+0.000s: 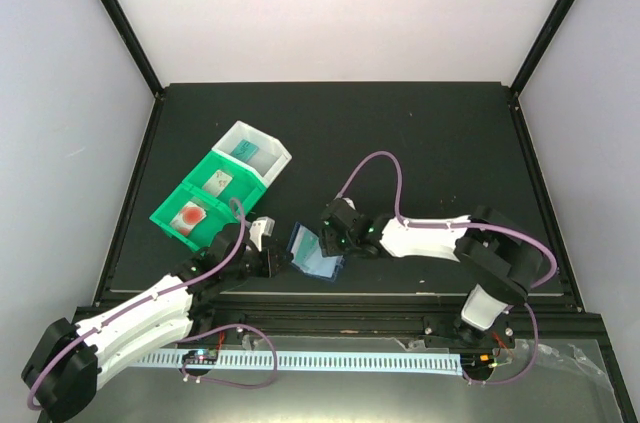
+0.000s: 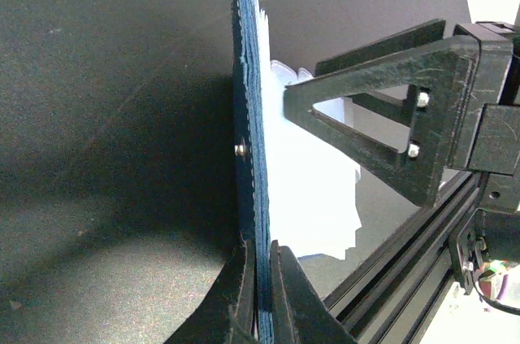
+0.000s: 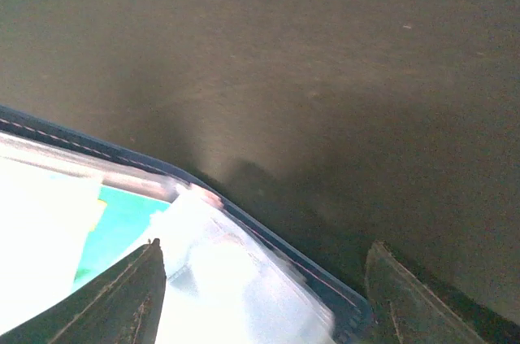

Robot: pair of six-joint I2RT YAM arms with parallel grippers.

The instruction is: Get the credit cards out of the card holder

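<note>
The card holder [image 1: 316,254] is at the near edge of the bench [image 1: 430,143], folded open between the two arms, with its navy outside facing the left arm and its pale blue pocketed inside facing the right arm. In the left wrist view it stands on edge as a thin dark blue slab, with a small metal snap stud on its outer face.

The left claw [image 2: 260,299] is closed on the holder's near edge, one finger pressed against each face, and holds it upright. The right claw [image 3: 265,248] is spread wide open. Its two fingers [image 3: 134,299] straddle a corner of the holder, one over the clear pocket and the other out past the navy stitched border. Seen from the left wrist, the tip of one of these fingers lies against the pale inner side. I cannot tell whether it presses there.

A teal card [image 3: 122,226] sits in the holder under the clear pocket window, with only part of it visible. The bright pale area beside it is too washed out to read.

Behind the left claw is a green bin [image 1: 168,215] with a red-orange card [image 1: 190,215] lying flat in its nearest compartment. A white bin [image 1: 275,161] touches the far end of the green one. The pieces in the other compartments are too small to make out.
</note>
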